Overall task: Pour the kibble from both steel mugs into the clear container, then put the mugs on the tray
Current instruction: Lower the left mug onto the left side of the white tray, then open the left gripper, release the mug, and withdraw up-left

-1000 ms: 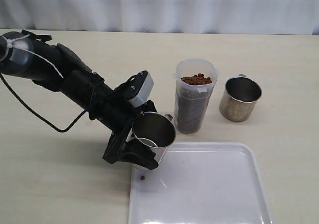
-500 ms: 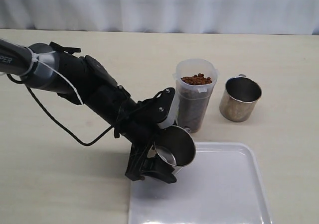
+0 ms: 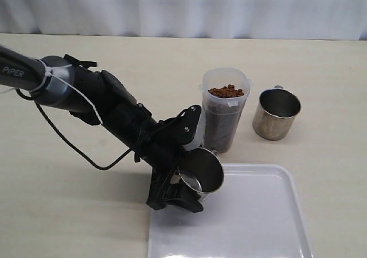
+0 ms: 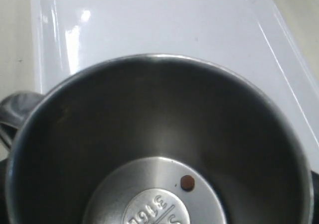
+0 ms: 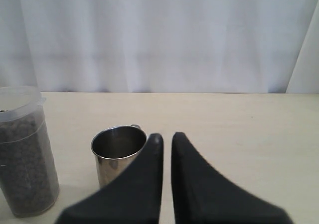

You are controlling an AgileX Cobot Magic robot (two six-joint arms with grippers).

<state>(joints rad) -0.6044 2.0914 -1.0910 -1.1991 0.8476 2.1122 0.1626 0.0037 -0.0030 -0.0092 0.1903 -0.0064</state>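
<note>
Left gripper (image 3: 179,190): clenched on one steel mug (image 3: 200,169), gripping it at the wall. The mug is tilted, mouth up and facing the exterior camera, over the far left corner of the tray (image 3: 252,223). Cannot tell whether its base touches the tray.

Left wrist view: mug interior (image 4: 164,134) fills most of the picture. One pellet of kibble (image 4: 187,182) lies on the stamped bottom, otherwise bare steel. White tray surface (image 4: 149,25) shows beyond the mug rim.

Clear container (image 3: 225,112): upright on the table (image 3: 74,218), off the tray, just beyond its far edge. Filled with kibble (image 3: 226,91) almost to the brim.

Second steel mug (image 3: 276,113): upright on the table, off the tray, beyond its far right corner. Contents not visible.

Right gripper (image 5: 167,137): fingers drawn nearly together with only a thin slit between them, nothing held. It hangs above the table, off the tray, and looks toward the second mug (image 5: 117,152) and the container (image 5: 25,154). Not visible in the exterior view.
</note>
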